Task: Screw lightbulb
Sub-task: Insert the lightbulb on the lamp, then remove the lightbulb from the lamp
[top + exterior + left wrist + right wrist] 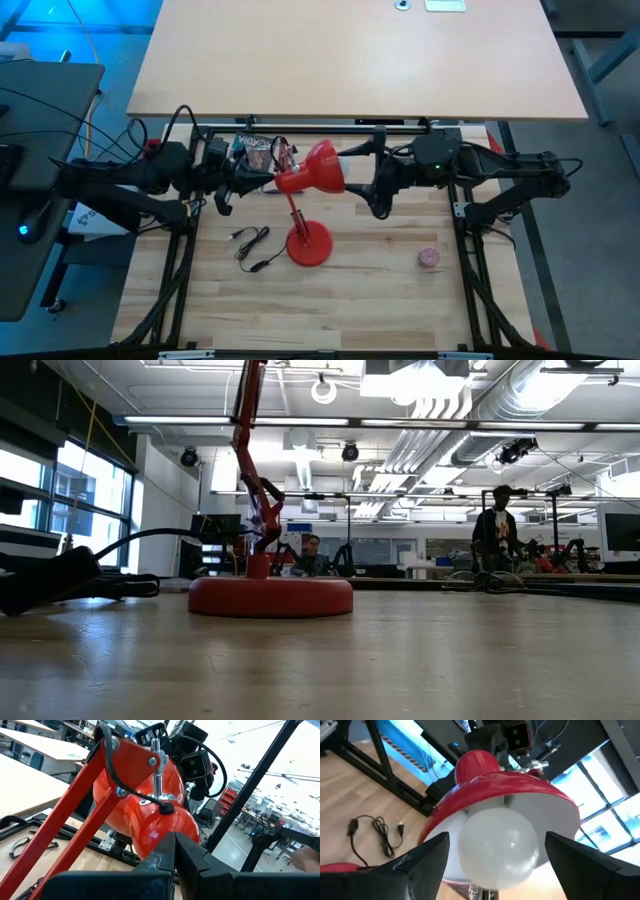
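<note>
Lightbulb [497,847] seated in the mouth of the red lamp shade [520,787], white globe facing outward between the right gripper's [495,857] spread fingers, neither finger visibly touching the glass. Left gripper [172,857] shut on nothing, its fingertips against the rear of the shade, bracing the lamp head. Lamp base [309,245] standing on the desk [380,300], black cord [252,246] beside it, small pink ball [430,258] well apart toward the right. Depth of threading hidden behind the globe, so impossible to tell. Risks, as a judgement: bulb possibly only loosely caught and able to drop out and break; cross-threading if turned off-axis; hinged lamp arm swinging should the left fingertips slip.
</note>
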You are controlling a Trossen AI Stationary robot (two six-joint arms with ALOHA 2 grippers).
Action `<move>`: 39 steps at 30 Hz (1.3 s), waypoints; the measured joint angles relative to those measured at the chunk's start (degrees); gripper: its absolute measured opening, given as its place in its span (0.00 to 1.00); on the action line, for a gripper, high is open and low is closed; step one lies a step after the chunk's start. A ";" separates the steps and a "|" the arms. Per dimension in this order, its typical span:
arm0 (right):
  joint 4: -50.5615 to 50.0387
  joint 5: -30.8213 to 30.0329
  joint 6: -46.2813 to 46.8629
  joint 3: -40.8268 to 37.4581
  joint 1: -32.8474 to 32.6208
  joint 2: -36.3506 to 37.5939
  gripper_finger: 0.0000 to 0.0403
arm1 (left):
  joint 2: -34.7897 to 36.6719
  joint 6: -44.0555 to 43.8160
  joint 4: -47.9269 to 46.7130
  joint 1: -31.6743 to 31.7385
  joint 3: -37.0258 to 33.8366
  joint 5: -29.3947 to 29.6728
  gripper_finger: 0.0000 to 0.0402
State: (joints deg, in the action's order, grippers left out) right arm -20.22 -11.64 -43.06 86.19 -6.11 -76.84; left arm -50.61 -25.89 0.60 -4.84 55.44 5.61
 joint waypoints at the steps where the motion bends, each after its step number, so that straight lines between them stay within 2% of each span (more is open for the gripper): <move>1: -0.34 0.47 1.02 0.00 -0.01 0.57 0.79 | 0.21 0.00 0.04 0.00 0.00 0.04 0.00; 7: -2.98 1.37 4.58 0.00 -0.04 3.50 0.80 | 2.57 0.97 -0.85 0.02 0.00 1.72 0.00; 11: -4.79 0.71 5.90 0.00 -0.02 5.47 0.80 | 5.32 2.33 -4.59 0.00 0.00 4.48 0.00; 14: -7.23 -0.14 10.20 0.00 -0.04 6.90 0.80 | 7.67 3.41 -7.15 0.00 0.00 7.27 0.00; 17: -12.54 0.30 20.24 0.00 -0.31 9.29 0.80 | 10.01 2.48 -13.52 0.00 0.04 8.79 0.00; 20: -21.02 0.38 32.43 0.04 -1.78 11.24 0.80 | 11.24 -2.57 -23.55 -0.27 0.04 8.76 0.00; 23: -29.16 0.71 46.69 0.03 -4.95 11.34 0.79 | 10.68 -8.16 -32.03 -1.67 -0.37 4.56 0.00; 26: -34.92 -1.88 59.16 -2.53 -9.36 10.52 0.75 | 10.03 -12.30 -34.36 -4.89 -4.44 -1.03 0.00; 28: -34.17 -3.43 65.38 -7.25 -12.48 10.07 0.67 | 9.86 -15.77 -30.46 -8.13 -10.07 -2.39 0.00; 30: -29.32 -4.09 71.84 -14.02 -15.01 10.01 0.54 | 9.85 -19.45 -21.28 -12.10 -17.63 -2.52 0.00; 34: -13.40 -0.66 85.91 -28.96 -16.38 10.01 0.13 | 8.11 -30.57 7.33 -20.39 -35.06 -0.03 0.00; 35: -8.90 -0.07 89.21 -32.57 -16.10 10.01 0.07 | 7.15 -33.59 13.83 -22.34 -38.77 1.70 0.00; 37: 0.11 -0.89 96.05 -39.06 -15.33 9.97 0.05 | 5.19 -37.32 23.57 -25.77 -44.21 6.48 0.00; 39: 6.04 -4.48 103.09 -44.39 -13.80 9.77 0.04 | 3.67 -39.96 26.12 -27.93 -47.02 11.92 0.00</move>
State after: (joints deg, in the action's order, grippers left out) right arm -14.17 -16.12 60.03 41.80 -19.91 -67.07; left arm -46.94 -65.85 26.72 -32.77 8.42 17.53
